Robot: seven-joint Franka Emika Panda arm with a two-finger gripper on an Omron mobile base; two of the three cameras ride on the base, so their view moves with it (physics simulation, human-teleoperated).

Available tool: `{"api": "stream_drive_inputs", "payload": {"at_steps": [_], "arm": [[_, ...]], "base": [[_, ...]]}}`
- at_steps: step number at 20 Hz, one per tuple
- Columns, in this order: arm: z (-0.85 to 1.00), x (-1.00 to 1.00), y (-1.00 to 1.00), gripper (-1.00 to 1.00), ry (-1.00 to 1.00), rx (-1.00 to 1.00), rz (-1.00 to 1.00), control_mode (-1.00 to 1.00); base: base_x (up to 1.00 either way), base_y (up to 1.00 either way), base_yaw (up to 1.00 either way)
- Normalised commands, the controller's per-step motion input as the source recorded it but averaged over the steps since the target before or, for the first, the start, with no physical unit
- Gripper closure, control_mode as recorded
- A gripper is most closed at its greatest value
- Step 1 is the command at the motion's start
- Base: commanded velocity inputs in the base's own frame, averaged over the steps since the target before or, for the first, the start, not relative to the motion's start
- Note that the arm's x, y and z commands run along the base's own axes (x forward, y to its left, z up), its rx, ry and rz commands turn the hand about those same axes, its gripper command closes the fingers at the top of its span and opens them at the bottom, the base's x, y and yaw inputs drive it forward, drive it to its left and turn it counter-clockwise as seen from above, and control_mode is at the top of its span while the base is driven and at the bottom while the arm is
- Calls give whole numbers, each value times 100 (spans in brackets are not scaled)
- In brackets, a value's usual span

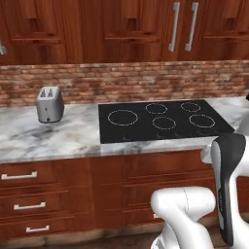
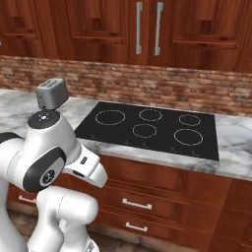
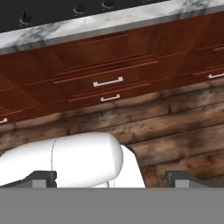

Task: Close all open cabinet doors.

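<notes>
Left base view – cabinet doors (image 1: 131,29): reddish-brown upper doors run along the top of the wall above the brick backsplash (image 1: 121,80); two vertical silver bar handles (image 1: 183,26) stand side by side at upper right; the fronts in frame lie flush.
Left base view – desk (image 1: 58,133): marble top carries a silver toaster (image 1: 49,104) at left and a black cooktop (image 1: 163,120) with five rings at right.
Left base view – drawers (image 1: 29,192): three short horizontal handles stacked below the desk at left.
Left base view – arm (image 1: 226,185): white links with a dark joint rise at lower right.
Right base view – cabinet doors: same row across the top; the paired bar handles sit above the cooktop's rear edge.
Right base view – toaster: left of the cooktop, just behind the arm's shoulder.
Hand view – tool (image 3: 111,177): released; the two dark tips stand wide apart, nothing between them.
Hand view – surroundings: drawer fronts under the marble edge, wooden plank floor (image 3: 175,127) below.
</notes>
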Motion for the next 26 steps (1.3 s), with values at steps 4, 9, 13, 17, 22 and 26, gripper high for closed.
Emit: {"api": "stream_drive_inputs", "payload": {"at_steps": [4, 9, 13, 17, 22, 26], "arm": [[0, 0, 0, -100, 0, 0, 0, 100], [0, 0, 0, -100, 0, 0, 0, 100], [0, 0, 0, -100, 0, 0, 0, 100], [0, 0, 0, -100, 0, 0, 0, 100], [0, 0, 0, -100, 0, 0, 0, 100], [0, 0, 0, -100, 0, 0, 0, 100]], "base": [[0, -86, 4], [0, -82, 3], [0, -79, 3], [0, -77, 3], [0, -76, 2], [0, -74, 2]]}}
